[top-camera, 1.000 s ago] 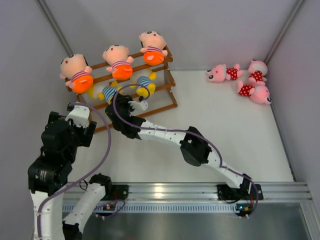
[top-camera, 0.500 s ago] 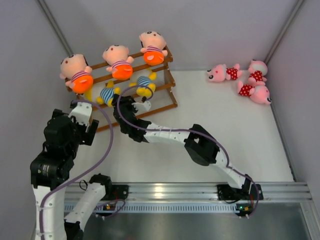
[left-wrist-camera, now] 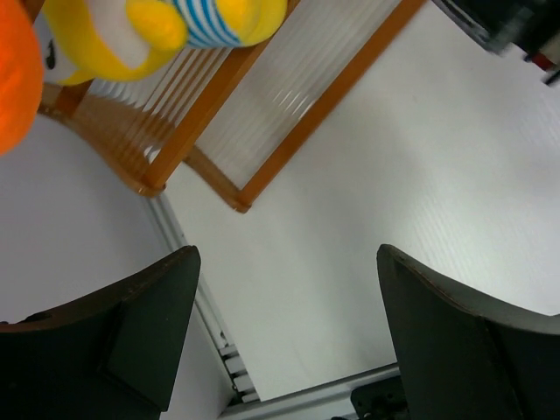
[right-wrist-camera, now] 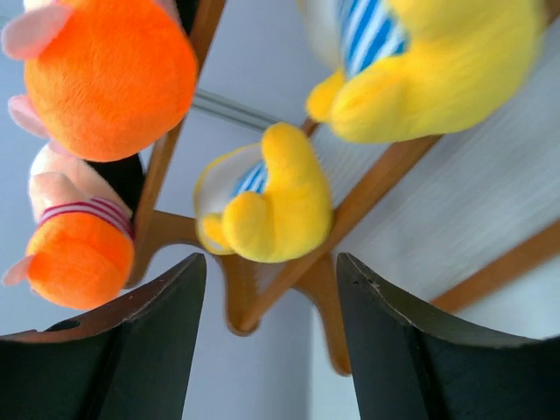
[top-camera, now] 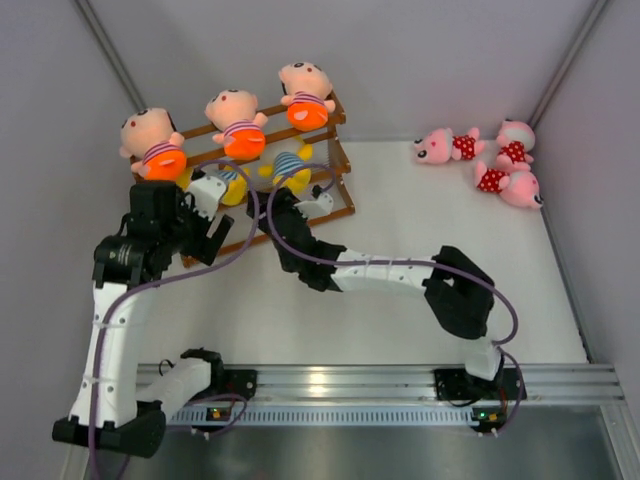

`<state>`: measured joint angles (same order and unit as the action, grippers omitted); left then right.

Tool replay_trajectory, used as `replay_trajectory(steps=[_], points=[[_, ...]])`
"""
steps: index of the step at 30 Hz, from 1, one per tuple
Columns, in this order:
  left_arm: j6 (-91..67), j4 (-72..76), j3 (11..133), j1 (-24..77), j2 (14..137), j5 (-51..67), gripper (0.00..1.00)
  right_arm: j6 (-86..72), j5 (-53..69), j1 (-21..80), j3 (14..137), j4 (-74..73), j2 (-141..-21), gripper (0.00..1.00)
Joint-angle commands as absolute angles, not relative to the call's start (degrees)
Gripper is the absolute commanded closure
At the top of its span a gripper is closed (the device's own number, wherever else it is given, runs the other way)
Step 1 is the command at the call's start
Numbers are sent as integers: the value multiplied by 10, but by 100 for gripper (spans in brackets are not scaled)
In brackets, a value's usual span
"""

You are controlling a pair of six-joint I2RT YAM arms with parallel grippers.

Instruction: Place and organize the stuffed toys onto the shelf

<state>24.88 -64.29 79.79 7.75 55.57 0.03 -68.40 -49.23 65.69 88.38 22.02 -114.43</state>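
Observation:
The brown wooden shelf (top-camera: 335, 165) stands at the back left. Three peach dolls in orange shorts (top-camera: 235, 122) sit on its top tier. Two yellow dolls in striped shirts (top-camera: 290, 170) lie on the middle tier. Three pink dolls in polka-dot dresses (top-camera: 505, 160) lie on the table at the far right. My left gripper (top-camera: 205, 195) is open and empty by the shelf's left end, the left yellow doll (left-wrist-camera: 157, 26) just ahead of it. My right gripper (top-camera: 300, 205) is open and empty in front of the shelf, facing the yellow dolls (right-wrist-camera: 271, 201) from below.
The shelf's lowest tier (left-wrist-camera: 289, 114) holds nothing. Grey walls close in on the left, back and right. An aluminium rail (top-camera: 380, 380) runs along the near edge. White table (top-camera: 450, 230) lies between the shelf and the pink dolls.
My left arm has swung down and right to the shelf's left end. My right arm has shifted right, closer under the yellow dolls. Both grippers stay empty.

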Motion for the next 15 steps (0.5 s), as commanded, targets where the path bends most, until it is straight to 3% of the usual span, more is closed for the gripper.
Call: replay_trajectory(steps=[1,7,11,15], points=[[245,-602,836,76,603,85,14,-597,-472,642,765,297,-1037,39],[229,-528,842,162,676,-58,23,-491,-505,634,570,284,-829,43],[258,-449,824,264,712,-180,26,-413,-540,634,517,232,-704,44],[310,-395,816,342,771,-300,35,-374,-563,635,494,186,-634,45]])
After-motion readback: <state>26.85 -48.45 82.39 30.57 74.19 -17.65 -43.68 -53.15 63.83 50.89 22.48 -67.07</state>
